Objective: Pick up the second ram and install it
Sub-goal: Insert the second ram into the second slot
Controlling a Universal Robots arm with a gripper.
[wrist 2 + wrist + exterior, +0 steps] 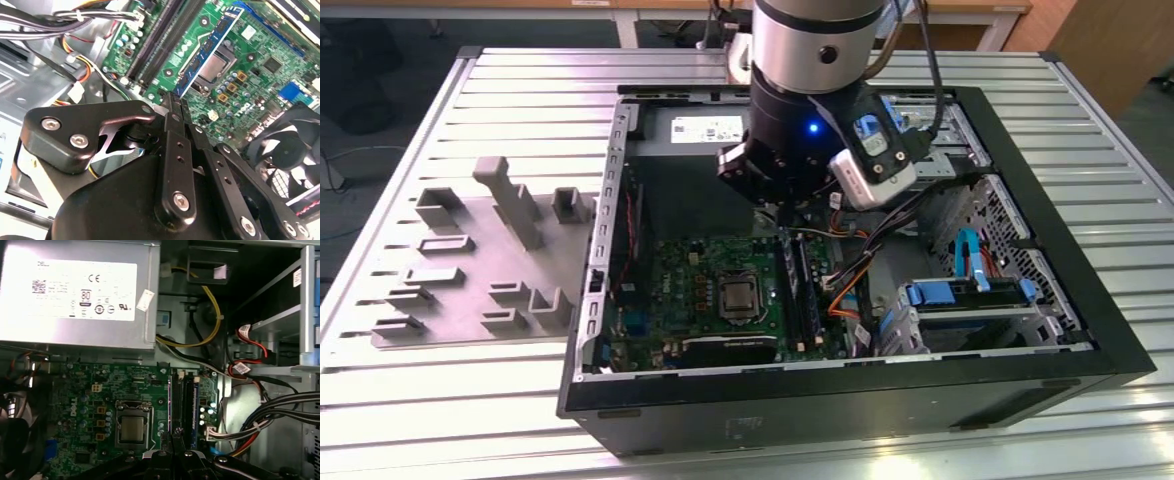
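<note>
1. Hanging over the open computer case (854,400), the pincer (787,215) is positioned above the green motherboard (707,300) in the exterior view.
2. In the second wrist view the pincer (176,100) is shown pressed together on the second ram (210,50), and the blue stick is seen running out from the fingertips over the board.
3. In the first wrist view the second ram (170,405) is seen edge-on, between the processor socket (132,427) and the dark memory slots (186,405).
4. Whether a slot is touched by the stick cannot be told.
5. The case is laid on its side on the slatted metal surface (520,90), and a grey holder block (480,270) is placed beside it, on the exterior view's left.
</note>
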